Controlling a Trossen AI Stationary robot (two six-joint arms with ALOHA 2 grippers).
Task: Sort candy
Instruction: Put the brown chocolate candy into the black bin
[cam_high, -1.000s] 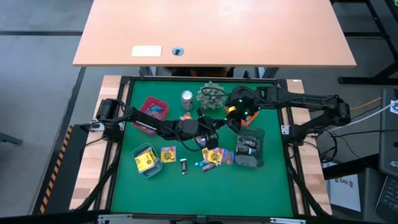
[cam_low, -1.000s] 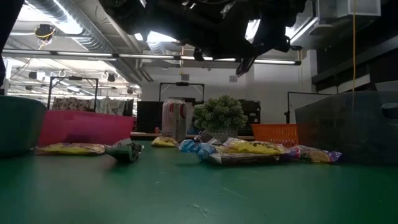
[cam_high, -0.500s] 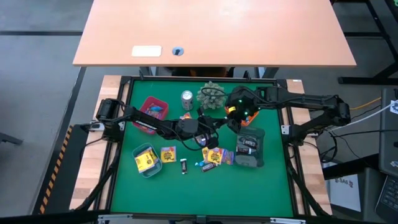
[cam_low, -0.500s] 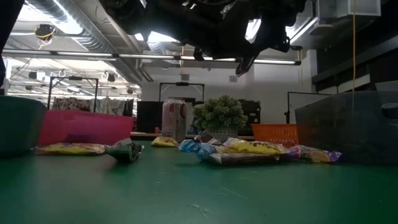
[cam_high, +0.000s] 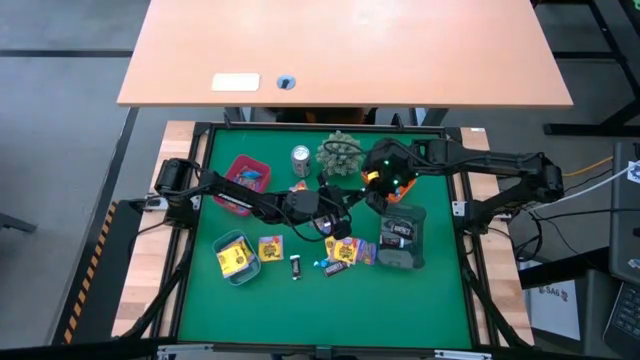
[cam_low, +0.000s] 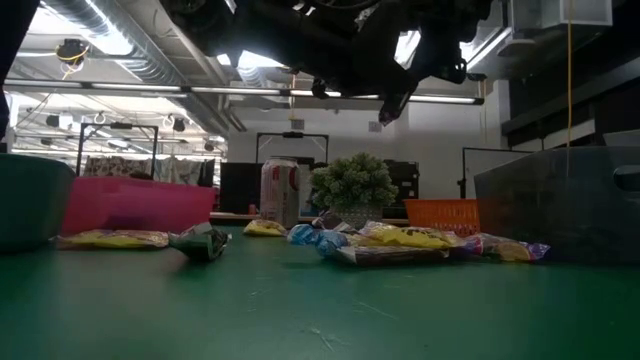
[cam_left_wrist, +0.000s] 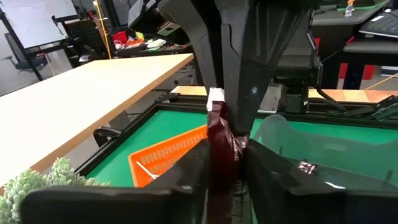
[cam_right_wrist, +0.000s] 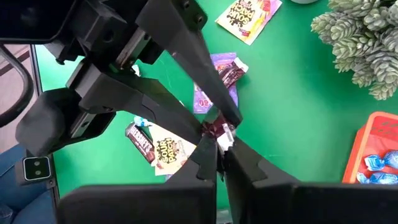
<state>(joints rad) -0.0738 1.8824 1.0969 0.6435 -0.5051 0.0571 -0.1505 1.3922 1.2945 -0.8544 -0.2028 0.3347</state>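
candy (cam_high: 340, 262) mid-table, trays (cam_high: 246, 173) around (four)

Both arms (cam_high: 250, 200) are matte black, built of slim jointed links. The right arm (cam_high: 490, 165) carries small green and orange lights near its wrist in the upper middle of the high view. Black cables trail off it toward the frame's right edge.

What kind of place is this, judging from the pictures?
Probably a robotics lab or workshop: exposed ceiling ducts, a plain wooden desk, and a green-topped work table with sorting trays such as the pink tray.
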